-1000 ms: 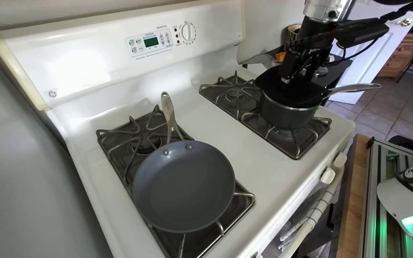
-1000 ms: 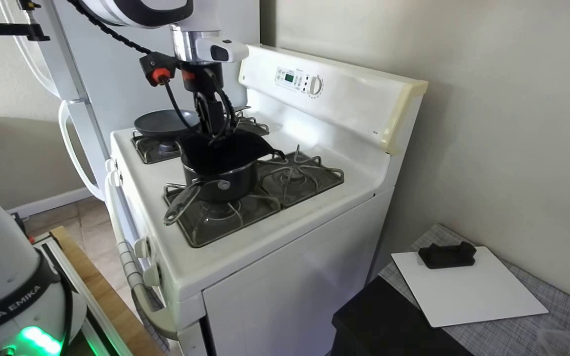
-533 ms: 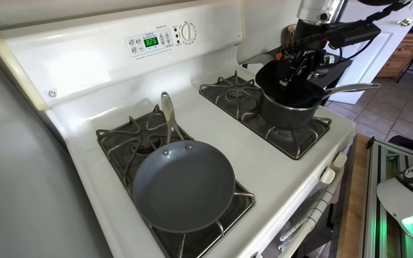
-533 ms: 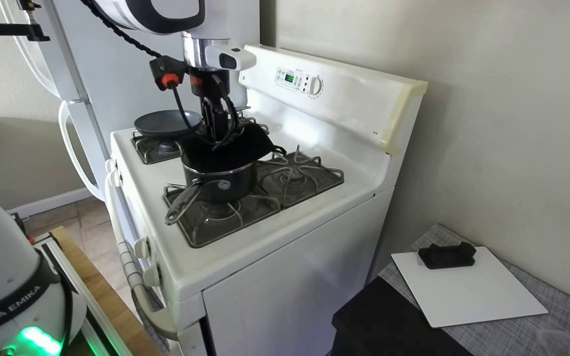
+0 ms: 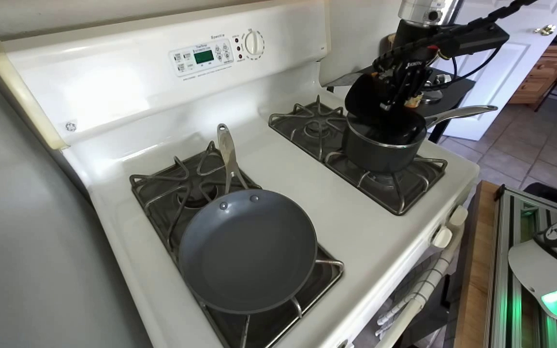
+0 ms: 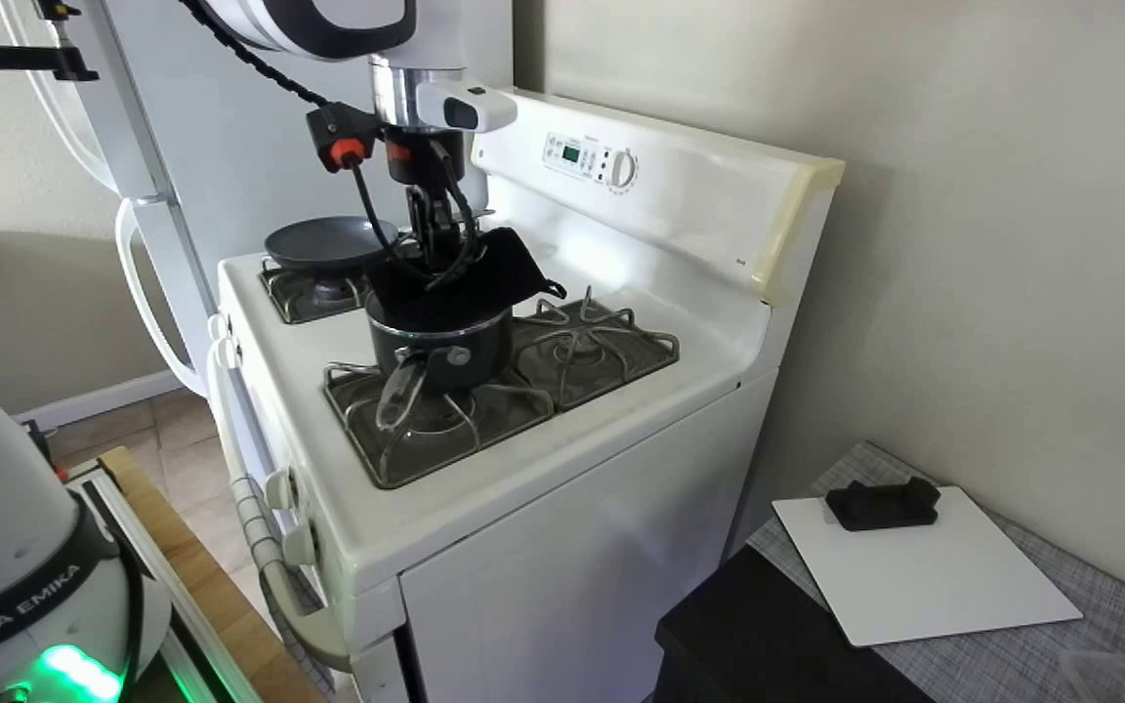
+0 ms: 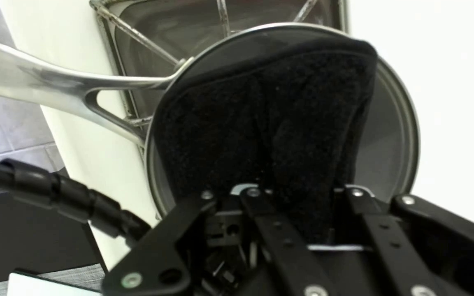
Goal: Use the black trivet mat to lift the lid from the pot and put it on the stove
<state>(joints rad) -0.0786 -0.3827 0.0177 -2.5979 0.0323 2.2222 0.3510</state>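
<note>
Black mat drapes over pot on stove, gripper has it pinched between both fingers, one side bent up above pot rim.

In an exterior view, the stove has "Spectra" on its back panel, upper centre, and the gripper a faint "ROBOTIQ", upper right. In both exterior views the robot base shows cropped lettering: "FR" at right, "ANKA EMIKA" lower left.

I point my gripper down into the black trivet mat, which spreads, one side tilted up, over the pot on the stove.
</note>
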